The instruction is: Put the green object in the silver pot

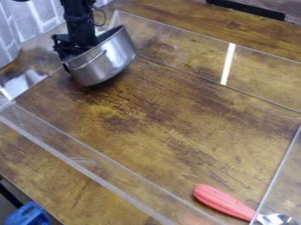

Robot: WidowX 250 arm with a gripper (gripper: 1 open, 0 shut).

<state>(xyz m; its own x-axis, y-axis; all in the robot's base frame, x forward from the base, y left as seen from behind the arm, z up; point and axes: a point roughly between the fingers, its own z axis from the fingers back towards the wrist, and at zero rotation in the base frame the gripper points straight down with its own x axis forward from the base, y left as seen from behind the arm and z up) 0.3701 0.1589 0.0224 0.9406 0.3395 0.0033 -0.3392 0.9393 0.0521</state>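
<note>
One black robot gripper (77,37) was down at the rim of the round, shiny steel pot (101,60), and whether its fingers were open or closed, I couldn't tell! The pot leaned, tilted, at the far left of the brown wooden table (165,114); its inside was too hidden to show the green object. Way across, near the opposite corner, lay a red-orange handled utensil (223,201)!

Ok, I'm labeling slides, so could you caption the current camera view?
Dark tool at the tilted silver pot, red-handled utensil near the opposite corner.
</note>
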